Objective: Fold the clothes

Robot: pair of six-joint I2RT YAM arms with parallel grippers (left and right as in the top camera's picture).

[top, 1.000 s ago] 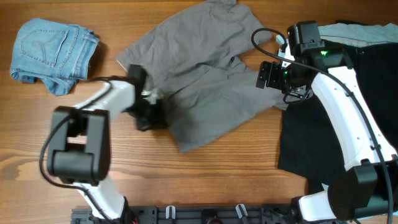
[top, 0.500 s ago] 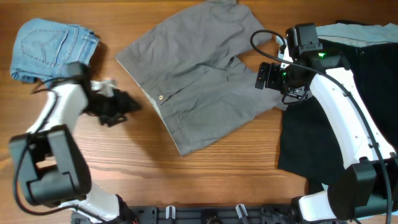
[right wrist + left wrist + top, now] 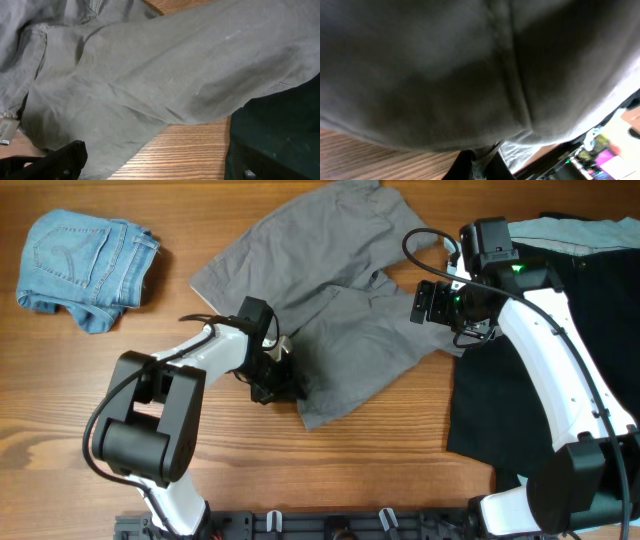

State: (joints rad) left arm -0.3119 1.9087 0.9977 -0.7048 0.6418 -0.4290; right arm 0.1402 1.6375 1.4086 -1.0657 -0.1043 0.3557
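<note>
Grey twill shorts lie spread at the table's middle. My left gripper is at their near-left waist edge. In the left wrist view the gripper is shut, with a fold of the grey shorts pinched between the fingers. My right gripper hovers over the shorts' right edge. In the right wrist view it is open and empty above grey cloth and bare wood. Black shorts lie at the right. Folded blue denim shorts lie far left.
A pale blue-grey piece peeks out from under the black garment at the back right. The black cloth lies close to my right gripper's right finger. Bare wood table shows at the front and left.
My left arm swung out left off the shorts, then came back right and closed on their waist edge, which now lies folded over. The right arm has not moved.
</note>
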